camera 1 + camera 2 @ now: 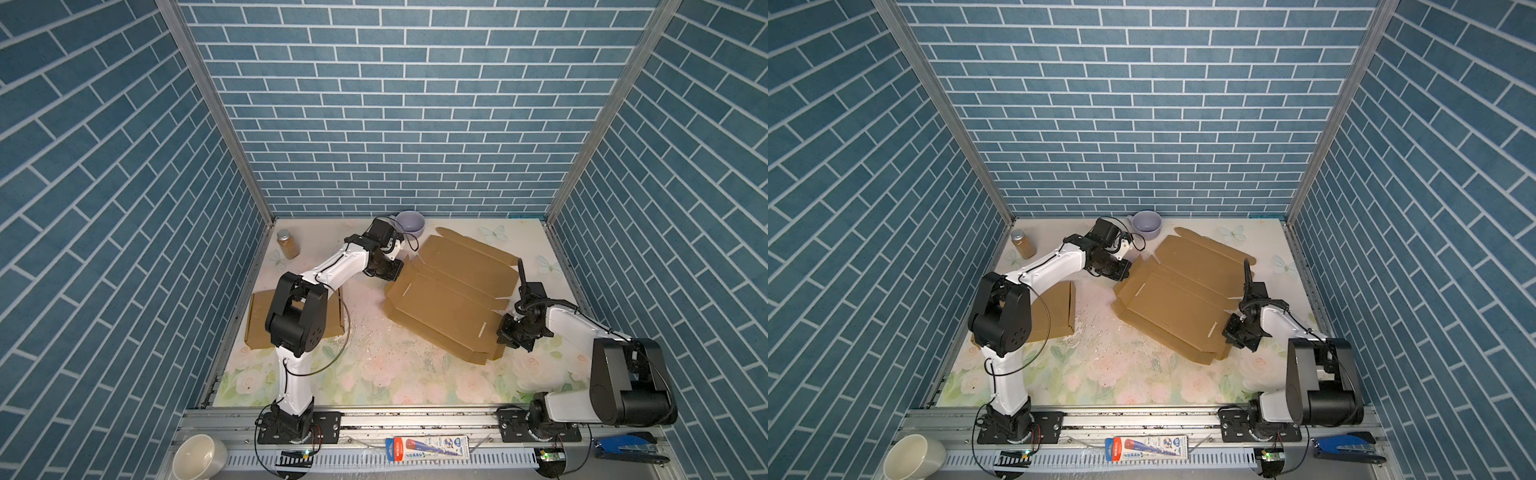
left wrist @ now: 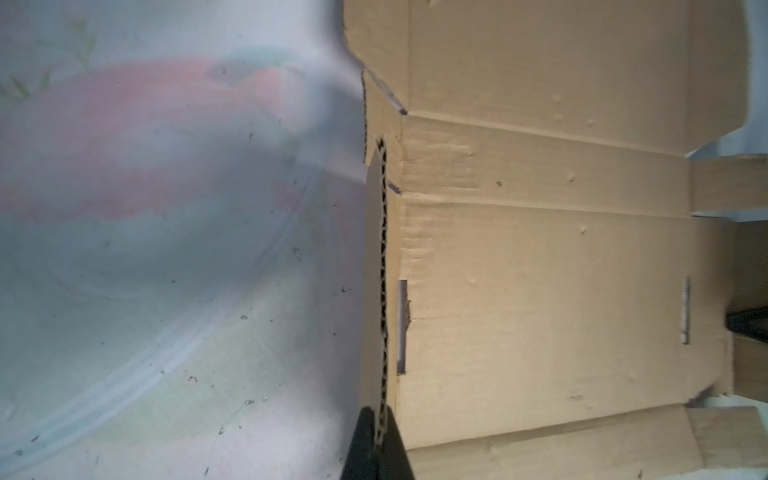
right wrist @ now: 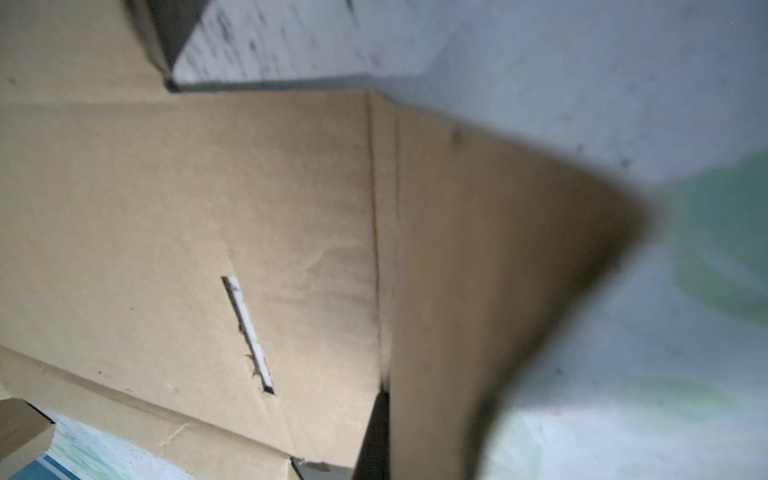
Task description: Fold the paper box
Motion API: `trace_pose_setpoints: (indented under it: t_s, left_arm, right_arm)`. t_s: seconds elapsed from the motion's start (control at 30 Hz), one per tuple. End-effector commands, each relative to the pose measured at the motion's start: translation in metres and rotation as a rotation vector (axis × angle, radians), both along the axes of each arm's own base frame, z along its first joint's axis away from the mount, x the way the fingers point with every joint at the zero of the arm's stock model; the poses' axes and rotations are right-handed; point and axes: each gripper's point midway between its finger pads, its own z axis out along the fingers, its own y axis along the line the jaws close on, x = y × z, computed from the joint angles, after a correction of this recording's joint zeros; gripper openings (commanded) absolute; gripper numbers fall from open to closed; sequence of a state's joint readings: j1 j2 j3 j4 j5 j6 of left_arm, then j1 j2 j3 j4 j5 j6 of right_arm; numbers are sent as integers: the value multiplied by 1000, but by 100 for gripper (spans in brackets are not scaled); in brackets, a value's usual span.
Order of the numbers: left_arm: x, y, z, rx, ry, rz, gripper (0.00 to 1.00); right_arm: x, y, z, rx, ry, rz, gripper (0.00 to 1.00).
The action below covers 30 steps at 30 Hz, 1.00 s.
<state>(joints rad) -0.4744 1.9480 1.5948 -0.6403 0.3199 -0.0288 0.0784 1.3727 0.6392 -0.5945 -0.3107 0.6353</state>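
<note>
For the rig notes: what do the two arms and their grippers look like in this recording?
They are a matching pair. The left arm and right arm have smooth white links between bulky black joint housings. Each is bolted to a black base plate. Thin black cables loop loosely alongside. The left gripper and right gripper are black. No markings show.

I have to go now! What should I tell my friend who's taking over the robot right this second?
Left gripper: shut, pinching the box's left side flap.
Right gripper: shut on the box's right side flap.
Box: opened out, mostly flat on the table, right of the middle.
Done: both side flaps gripped, tilted up.
Left: stand the walls up, tuck the flaps in.
</note>
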Motion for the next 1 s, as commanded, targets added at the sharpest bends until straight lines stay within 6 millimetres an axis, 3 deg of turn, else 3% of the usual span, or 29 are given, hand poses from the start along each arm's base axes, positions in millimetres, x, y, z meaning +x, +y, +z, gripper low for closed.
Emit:
trace_pose_setpoints:
  t_s: [0.0, 0.17, 0.27, 0.47, 0.63, 0.8, 0.87, 0.97]
  left_arm:
    - [-5, -20, 58, -92, -108, -64, 0]
    - [-23, -24, 96, -140, -176, -89, 0]
    - [-36, -8, 102, -110, -178, -50, 0]
    - [-81, 33, 76, -87, -143, 81, 0]
    - [-126, 41, 57, -235, -63, 201, 1]
    - [-157, 28, 30, -335, 18, 273, 6]
    - [-168, 10, 24, -354, 47, 238, 10]
    - [-184, -15, 20, -342, 84, 166, 24]
  right_arm:
    - [-6, -7, -2, -26, 7, -96, 0]
    - [1, -7, 5, -8, -78, -158, 0]
    - [17, -3, 24, 6, -155, -102, 0]
    - [55, 6, 68, -17, -236, 141, 0]
    - [94, 14, 75, -131, -198, 303, 0]
    - [156, 33, 98, -222, -235, 363, 4]
    - [177, 37, 102, -232, -247, 356, 16]
    - [196, 31, 102, -295, -224, 361, 37]
